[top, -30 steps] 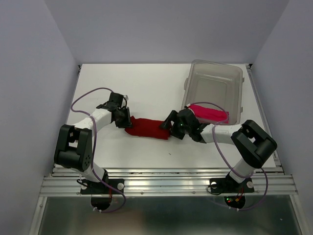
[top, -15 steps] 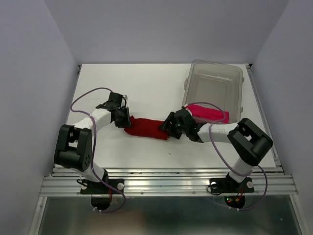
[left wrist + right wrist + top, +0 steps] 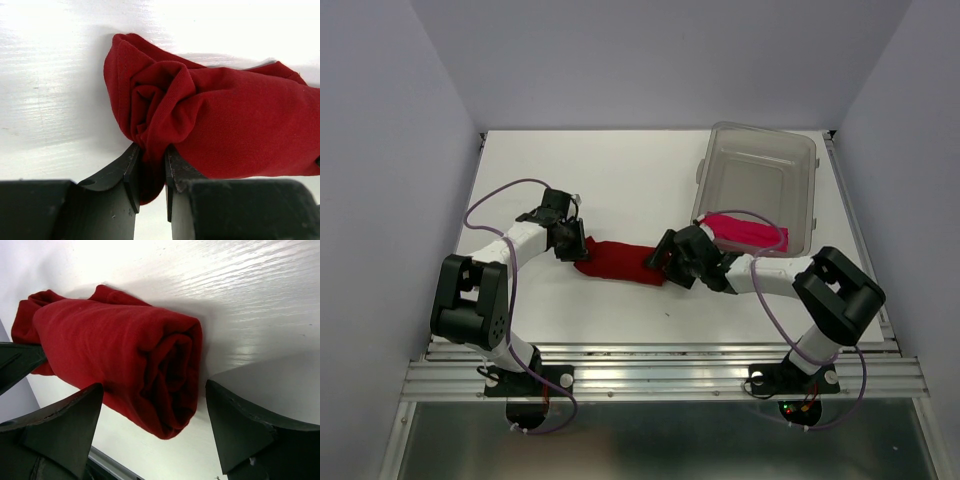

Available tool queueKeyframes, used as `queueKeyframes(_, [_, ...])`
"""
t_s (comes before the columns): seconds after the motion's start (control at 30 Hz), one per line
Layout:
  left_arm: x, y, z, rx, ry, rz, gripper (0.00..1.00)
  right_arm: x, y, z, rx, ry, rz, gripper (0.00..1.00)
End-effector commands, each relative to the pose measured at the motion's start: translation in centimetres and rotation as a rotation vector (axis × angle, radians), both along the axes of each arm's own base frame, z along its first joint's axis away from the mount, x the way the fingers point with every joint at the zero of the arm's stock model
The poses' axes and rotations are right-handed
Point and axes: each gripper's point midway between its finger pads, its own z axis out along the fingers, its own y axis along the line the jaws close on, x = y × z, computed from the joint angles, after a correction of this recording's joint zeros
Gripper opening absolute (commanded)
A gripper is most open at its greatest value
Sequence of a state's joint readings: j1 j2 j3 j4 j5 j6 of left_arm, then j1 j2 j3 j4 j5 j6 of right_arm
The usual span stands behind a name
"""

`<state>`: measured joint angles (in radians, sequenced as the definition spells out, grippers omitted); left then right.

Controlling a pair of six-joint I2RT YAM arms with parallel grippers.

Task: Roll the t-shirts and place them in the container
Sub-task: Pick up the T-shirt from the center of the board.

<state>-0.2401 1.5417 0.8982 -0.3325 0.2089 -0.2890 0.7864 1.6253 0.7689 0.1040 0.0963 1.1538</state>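
On the white table (image 3: 620, 170), between the two arms, lies the red t-shirt (image 3: 620, 263). It looks like a fat roll already. Its long side runs from left to right, so one end points at each arm, and both arms are just as near. The left gripper (image 3: 150, 162) pinches the left end, with a fold of red cloth squeezed tight between its jaws. The right gripper (image 3: 152, 387) is wide open at the right end, one finger on each side of the roll, holding nothing. The pink t-shirt (image 3: 748, 232) is rolled up at the near end of the clear bin (image 3: 760, 175). I think the right gripper must close on its end next.
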Motion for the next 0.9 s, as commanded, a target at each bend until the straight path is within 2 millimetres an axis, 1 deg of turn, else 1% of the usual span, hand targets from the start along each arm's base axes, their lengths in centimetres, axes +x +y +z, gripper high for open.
queueKeyframes(0.0, [0.6,0.1,0.7,0.006,-0.035,-0.008,0.00,-0.9,0.2,-2.6,-0.033,0.059,0.004,0.87])
queueKeyframes(0.03, [0.6,0.2,0.7,0.007,-0.035,-0.009,0.00,-0.6,0.5,-2.6,-0.028,0.055,0.004,0.86])
queueKeyframes(0.07, [0.5,0.1,0.6,0.006,-0.033,-0.010,0.00,-0.6,0.7,-3.0,-0.030,0.063,0.005,0.84])
queueKeyframes(0.1, [0.5,0.1,0.6,0.006,-0.033,-0.010,0.00,-0.5,0.9,-2.8,-0.021,0.059,0.002,0.82])
queueKeyframes(0.2, [0.5,0.2,0.7,0.005,-0.034,-0.007,0.00,-0.2,0.9,-3.1,-0.011,0.067,-0.025,0.72])
queueKeyframes(0.23, [0.5,0.1,0.7,0.005,-0.034,-0.009,0.00,-0.1,0.7,-3.1,-0.016,0.063,-0.036,0.66])
queueKeyframes(0.3, [0.6,0.1,0.8,0.004,-0.037,-0.009,0.00,0.1,0.5,-3.1,-0.013,0.062,-0.061,0.58])
queueKeyframes(0.33, [0.5,0.1,0.7,0.003,-0.035,-0.009,0.00,0.3,0.4,-3.1,-0.020,0.058,-0.073,0.46])
queueKeyframes(0.43, [0.5,0.1,0.8,0.001,-0.036,-0.009,0.00,0.7,0.4,-2.7,-0.017,0.048,-0.092,0.25])
queueKeyframes(0.47, [0.5,0.0,0.9,-0.002,-0.037,-0.007,0.00,0.7,0.3,-2.6,-0.025,0.043,-0.087,0.12])
queueKeyframes(0.53, [0.4,-0.3,1.3,-0.020,-0.041,-0.012,0.00,1.0,0.5,-2.2,-0.024,0.031,-0.083,0.01])
queueKeyframes(0.6, [0.5,-0.4,1.7,-0.033,-0.050,-0.008,0.00,1.3,0.7,-1.0,-0.023,0.002,-0.066,0.01])
queueKeyframes(0.7, [0.8,-0.8,3.5,-0.060,-0.091,0.003,0.00,2.0,0.8,0.8,-0.038,-0.049,-0.051,0.01])
queueKeyframes(0.73, [1.0,-0.8,4.2,-0.066,-0.102,0.008,0.00,2.4,0.8,2.3,-0.038,-0.083,-0.044,0.01])
queueKeyframes(0.77, [1.2,-0.9,4.8,-0.071,-0.116,0.010,0.00,2.4,0.6,2.9,-0.042,-0.100,-0.041,0.01])
queueKeyframes(0.8, [1.4,-0.9,5.7,-0.081,-0.140,0.014,0.00,2.8,0.7,4.1,-0.038,-0.128,-0.039,0.01])
queueKeyframes(0.87, [2.0,-1.1,7.4,-0.095,-0.174,0.023,0.00,3.2,0.2,6.2,-0.050,-0.179,-0.044,0.01])
